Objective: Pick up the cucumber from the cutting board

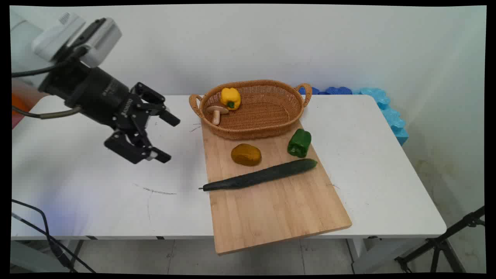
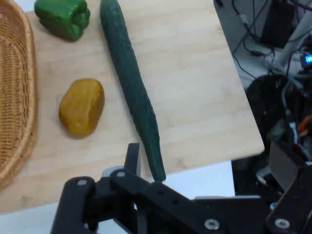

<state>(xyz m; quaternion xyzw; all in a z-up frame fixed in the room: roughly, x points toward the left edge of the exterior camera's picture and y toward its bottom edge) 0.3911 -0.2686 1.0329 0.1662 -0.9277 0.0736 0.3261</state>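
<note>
The black two-finger gripper is held above the white table, left of the board, with its fingers spread apart and nothing between them. Nearest to it is seen the stem end of a long dark green cucumber, laid slantwise across a light wooden cutting board, whose near end juts past the table's front edge. Just beyond the cucumber a rounded brownish-yellow potato and a green bell pepper are set on the board, apart from each other. At the board's far end an oval woven wicker basket with two handles is placed; inside it, at its left, a yellow bell pepper and a tan mushroom are found side by side
</note>
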